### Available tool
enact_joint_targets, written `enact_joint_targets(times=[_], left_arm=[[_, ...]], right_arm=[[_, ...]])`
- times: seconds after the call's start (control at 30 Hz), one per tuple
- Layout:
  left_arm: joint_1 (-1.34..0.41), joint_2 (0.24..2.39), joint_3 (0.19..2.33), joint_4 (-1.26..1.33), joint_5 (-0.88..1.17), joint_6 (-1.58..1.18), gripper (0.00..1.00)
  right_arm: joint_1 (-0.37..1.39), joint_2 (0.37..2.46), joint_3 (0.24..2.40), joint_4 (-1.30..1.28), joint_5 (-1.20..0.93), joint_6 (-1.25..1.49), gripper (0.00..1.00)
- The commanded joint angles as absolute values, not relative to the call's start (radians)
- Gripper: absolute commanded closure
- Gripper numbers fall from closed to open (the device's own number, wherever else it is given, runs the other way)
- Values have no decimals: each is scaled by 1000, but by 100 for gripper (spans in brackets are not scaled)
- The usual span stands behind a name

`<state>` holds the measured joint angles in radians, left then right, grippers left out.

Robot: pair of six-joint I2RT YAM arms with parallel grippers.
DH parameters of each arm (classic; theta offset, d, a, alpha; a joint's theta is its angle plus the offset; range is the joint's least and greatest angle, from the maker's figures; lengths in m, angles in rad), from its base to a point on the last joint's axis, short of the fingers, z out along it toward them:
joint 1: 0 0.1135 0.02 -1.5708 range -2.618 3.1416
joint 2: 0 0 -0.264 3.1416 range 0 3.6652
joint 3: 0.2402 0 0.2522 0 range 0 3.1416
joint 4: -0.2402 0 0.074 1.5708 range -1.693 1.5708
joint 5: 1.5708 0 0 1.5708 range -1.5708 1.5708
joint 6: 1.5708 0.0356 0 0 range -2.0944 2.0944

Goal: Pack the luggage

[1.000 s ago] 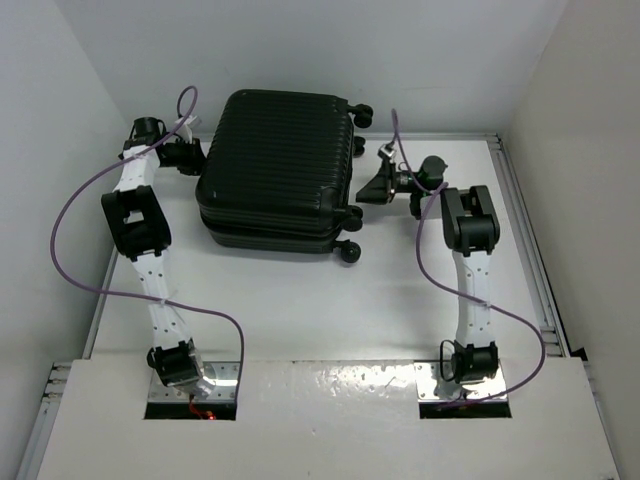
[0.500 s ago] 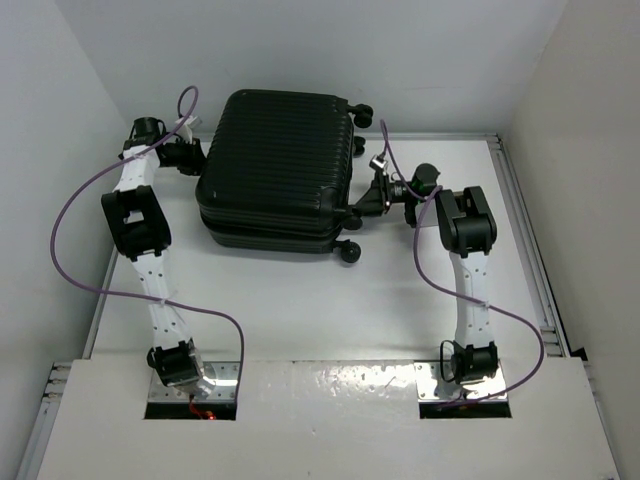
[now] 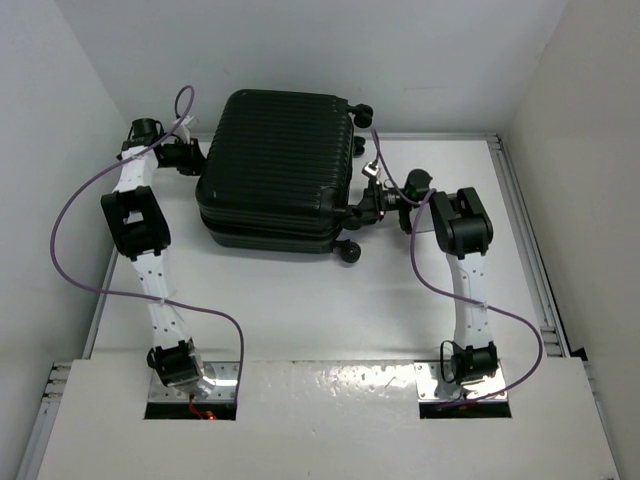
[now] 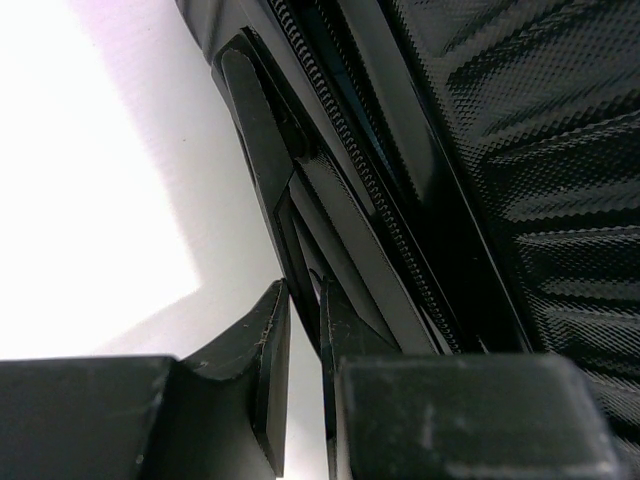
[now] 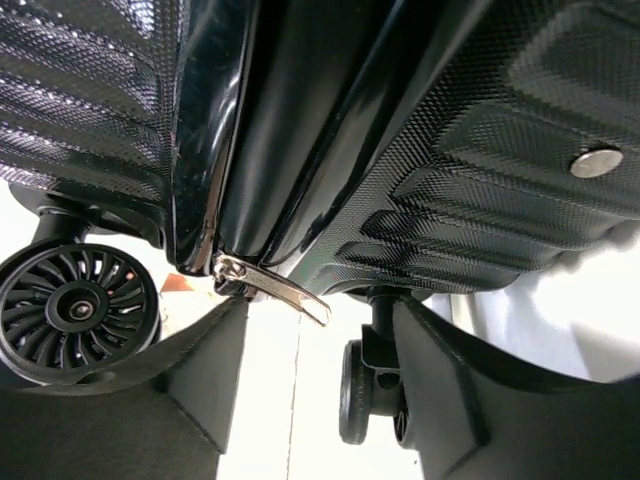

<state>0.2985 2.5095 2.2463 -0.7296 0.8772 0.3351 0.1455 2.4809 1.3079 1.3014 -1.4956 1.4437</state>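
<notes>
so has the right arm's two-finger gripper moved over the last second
Yes. The right gripper has moved left, closing the gap to the wheeled side of the large black ribbed hard-shell suitcase, which stayed put.

No text, label, brand, number or sign can be read in any view. The luggage (image 3: 278,165) shell shows only ribs and a woven texture. The round metal stud (image 5: 596,162) at the upper right of the right wrist view is plain. The zip pull (image 5: 275,283) at lower centre carries no legible mark.
</notes>
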Motion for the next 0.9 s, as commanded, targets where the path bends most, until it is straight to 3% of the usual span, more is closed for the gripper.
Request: enact_joint_targets(times=[0.0,0.1,0.17,0.6,0.7,0.77,0.87], left_arm=[[365,2600,2183,-808,690,437,100],[365,2600,2183,-808,690,437,100],[365,2600,2183,-808,699,437,100],[365,2609,2183,-808,699,437,100],[365,2609,2183,-808,699,437,100],[365,2609,2174,-808,699,425,100],[365,2599,2158,-808,699,394,100]], right_arm=[[163,2422,1336,1623,-1543,1367,41],[167,2389,1312,1620,-1537,1347,52],[164,2359,1290,1620,-1532,1327,52],[169,2292,1250,1620,-1528,1307,76],[167,2296,1255,1620,-1531,1318,84],[167,2296,1255,1621,-1528,1324,96],[158,2293,1233,1626,-1502,1322,100]])
